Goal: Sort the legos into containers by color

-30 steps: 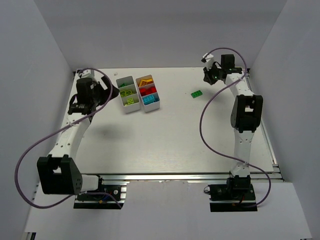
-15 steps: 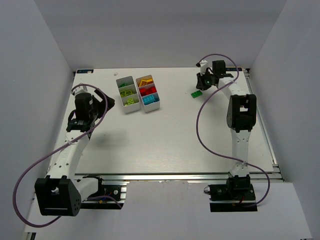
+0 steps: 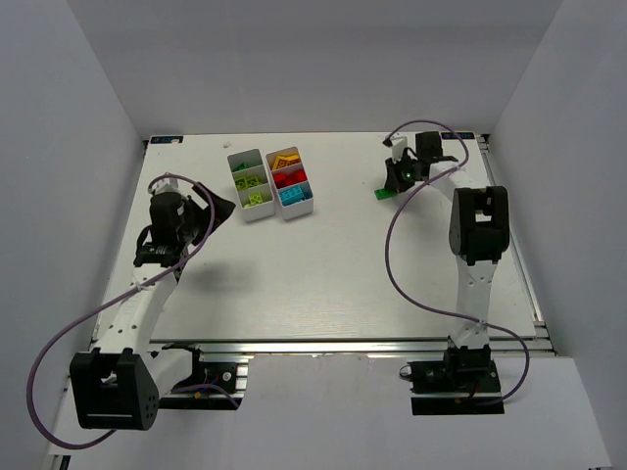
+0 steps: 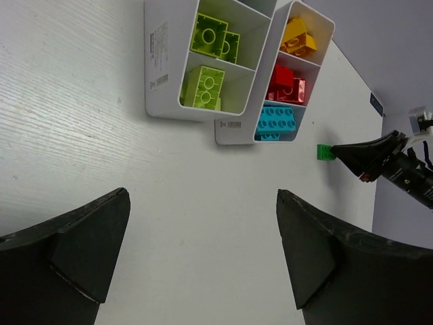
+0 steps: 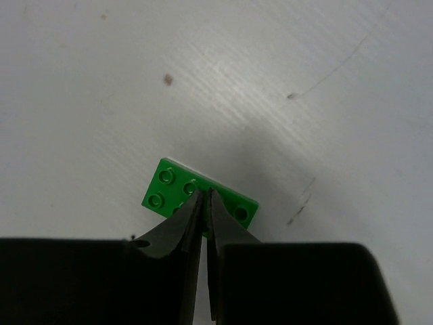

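Observation:
A flat green lego [image 5: 166,189] lies studs-up on the table, right of the trays [image 3: 385,191] [image 4: 326,152]. My right gripper [image 5: 205,193] [image 3: 396,179] points down onto its middle, jaws almost together with only a thin slit, tips pinched at the studded top. Two white containers stand side by side. The left one [image 3: 242,202] [image 4: 162,68] holds lime green legos [image 4: 205,84]. The right one [image 3: 307,207] [image 4: 237,128] holds yellow and orange [image 4: 298,37], red [image 4: 287,81] and cyan legos [image 4: 276,120]. My left gripper [image 4: 201,196] [image 3: 223,206] is open and empty, short of the trays.
The white enclosure walls close in the table on the left, far and right sides. The right arm's purple cable [image 3: 392,245] loops over the table near its upright link. The table's metal front rail [image 3: 343,345] runs between the two arm bases.
The right gripper came from the far right corner down onto the green lego. The left arm drew back toward the near side, away from the trays, still open.

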{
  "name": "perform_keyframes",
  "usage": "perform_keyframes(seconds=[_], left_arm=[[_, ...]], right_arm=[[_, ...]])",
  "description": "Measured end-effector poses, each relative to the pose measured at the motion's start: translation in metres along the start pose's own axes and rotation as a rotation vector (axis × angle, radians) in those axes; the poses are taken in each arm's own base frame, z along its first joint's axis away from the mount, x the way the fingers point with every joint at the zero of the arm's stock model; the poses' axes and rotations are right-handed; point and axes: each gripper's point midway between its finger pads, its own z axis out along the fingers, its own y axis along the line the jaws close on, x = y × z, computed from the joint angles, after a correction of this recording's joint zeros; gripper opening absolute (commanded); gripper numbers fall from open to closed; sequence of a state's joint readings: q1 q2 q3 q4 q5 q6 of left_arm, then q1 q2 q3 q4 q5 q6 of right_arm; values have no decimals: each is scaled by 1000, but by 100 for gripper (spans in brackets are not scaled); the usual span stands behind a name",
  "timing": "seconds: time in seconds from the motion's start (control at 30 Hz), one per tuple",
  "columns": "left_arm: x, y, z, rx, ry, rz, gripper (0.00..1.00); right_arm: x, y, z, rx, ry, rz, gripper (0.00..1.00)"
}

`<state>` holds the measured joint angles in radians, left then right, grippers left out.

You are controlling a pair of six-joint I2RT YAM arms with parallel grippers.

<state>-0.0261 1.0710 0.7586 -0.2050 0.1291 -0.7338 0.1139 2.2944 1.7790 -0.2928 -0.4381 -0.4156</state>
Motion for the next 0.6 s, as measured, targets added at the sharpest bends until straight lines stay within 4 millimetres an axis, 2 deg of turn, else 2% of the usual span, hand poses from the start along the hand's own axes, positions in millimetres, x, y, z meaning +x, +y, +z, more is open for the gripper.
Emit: perform_keyframes(seconds=[0.23, 0.37, 0.43, 0.47, 0.5, 0.53, 0.6], left_arm=[[5, -5, -5, 43, 2, -9, 98], [11, -4, -7, 59, 12, -18, 98], [15, -4, -8, 69, 21, -25, 97], [18, -3, -8, 72, 27, -28, 97], [20, -2, -8, 74, 32, -30, 97], [23, -1, -9, 76, 39, -32, 97], [27, 0, -10, 79, 48, -35, 97]], right_arm=[[36, 43, -32, -73, 66, 49, 8], [50, 77, -56, -158, 87, 81, 16], [45, 90, -68, -208, 70, 57, 33], [40, 95, -74, -232, 56, 29, 44], [33, 99, -80, -252, 32, -14, 73], [27, 102, -85, -270, 10, -60, 87], [19, 105, -93, -297, -24, -201, 89]])
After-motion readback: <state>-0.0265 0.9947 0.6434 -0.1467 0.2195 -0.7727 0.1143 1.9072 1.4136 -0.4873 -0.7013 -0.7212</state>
